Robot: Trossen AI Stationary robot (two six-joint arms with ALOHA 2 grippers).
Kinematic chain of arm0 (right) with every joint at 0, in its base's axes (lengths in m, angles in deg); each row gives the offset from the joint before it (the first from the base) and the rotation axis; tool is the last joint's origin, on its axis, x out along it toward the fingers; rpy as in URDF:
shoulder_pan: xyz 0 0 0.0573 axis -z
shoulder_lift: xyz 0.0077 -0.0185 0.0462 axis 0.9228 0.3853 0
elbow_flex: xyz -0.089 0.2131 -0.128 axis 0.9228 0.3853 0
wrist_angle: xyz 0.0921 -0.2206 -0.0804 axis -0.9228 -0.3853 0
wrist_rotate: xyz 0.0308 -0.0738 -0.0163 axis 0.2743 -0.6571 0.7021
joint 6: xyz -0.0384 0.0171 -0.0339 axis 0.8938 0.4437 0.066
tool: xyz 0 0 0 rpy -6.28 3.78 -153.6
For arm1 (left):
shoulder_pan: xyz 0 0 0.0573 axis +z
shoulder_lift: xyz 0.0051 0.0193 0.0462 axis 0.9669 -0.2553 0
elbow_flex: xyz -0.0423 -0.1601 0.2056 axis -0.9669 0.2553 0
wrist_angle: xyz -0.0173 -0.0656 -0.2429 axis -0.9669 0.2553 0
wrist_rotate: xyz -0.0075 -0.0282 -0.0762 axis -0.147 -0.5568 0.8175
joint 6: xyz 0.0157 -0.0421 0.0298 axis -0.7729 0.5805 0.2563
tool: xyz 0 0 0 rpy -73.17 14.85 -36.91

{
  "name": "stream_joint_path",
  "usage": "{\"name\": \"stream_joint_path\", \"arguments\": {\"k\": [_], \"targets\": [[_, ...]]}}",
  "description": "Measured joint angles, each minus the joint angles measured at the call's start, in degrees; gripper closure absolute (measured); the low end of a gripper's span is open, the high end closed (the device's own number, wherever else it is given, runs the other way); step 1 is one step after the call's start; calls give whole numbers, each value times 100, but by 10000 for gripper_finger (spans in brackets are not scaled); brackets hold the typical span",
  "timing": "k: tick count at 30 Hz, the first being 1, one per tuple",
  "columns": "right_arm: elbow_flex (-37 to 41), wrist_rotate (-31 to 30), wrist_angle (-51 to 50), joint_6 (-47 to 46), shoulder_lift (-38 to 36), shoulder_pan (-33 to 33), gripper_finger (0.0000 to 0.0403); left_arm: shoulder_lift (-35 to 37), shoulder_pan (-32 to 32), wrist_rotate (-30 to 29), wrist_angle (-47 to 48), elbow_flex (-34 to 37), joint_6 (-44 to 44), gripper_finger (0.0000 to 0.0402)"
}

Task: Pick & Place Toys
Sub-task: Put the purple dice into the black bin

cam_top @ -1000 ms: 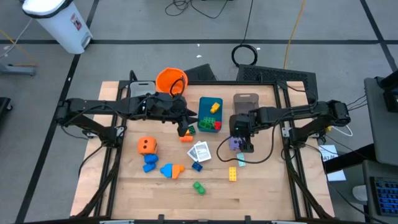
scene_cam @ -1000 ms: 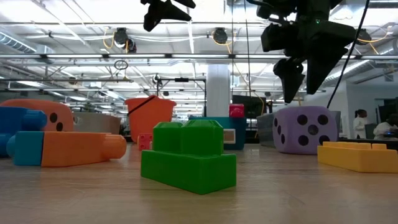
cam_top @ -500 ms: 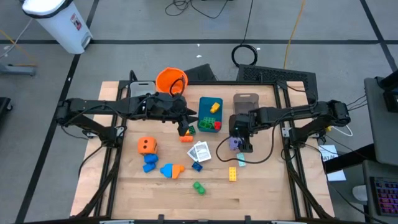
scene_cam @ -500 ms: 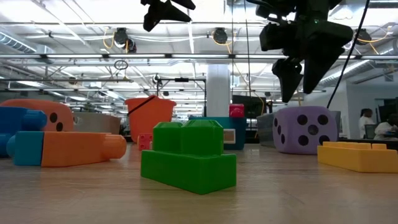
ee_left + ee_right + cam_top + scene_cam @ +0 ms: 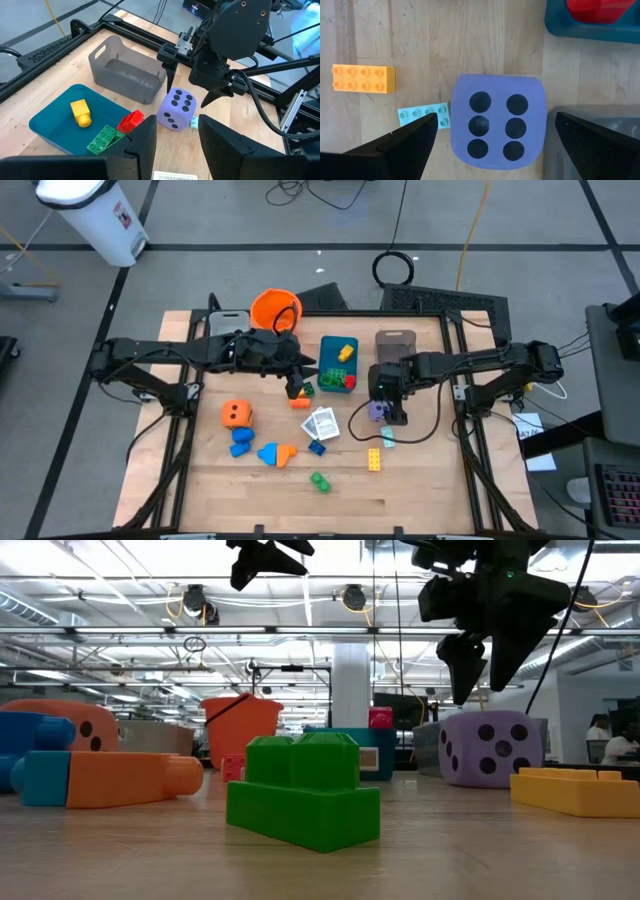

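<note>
My right pincer (image 5: pixel 490 137) hangs spread wide right over the purple die (image 5: pixel 495 127), right of the desk's centre beside the grey tray (image 5: pixel 127 72). Next I should drop down and squeeze it.

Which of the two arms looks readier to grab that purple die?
The right. Its gripper hangs open directly above the purple die, one finger on each side. The left gripper is farther off, near the teal tray.
</note>
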Motion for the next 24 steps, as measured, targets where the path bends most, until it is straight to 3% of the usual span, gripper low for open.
{"name": "stream_joint_path", "arguments": {"k": [24], "targets": [[560,-280,319,-185,2,20,3,0,7,-120,1,0,-35,250]]}}
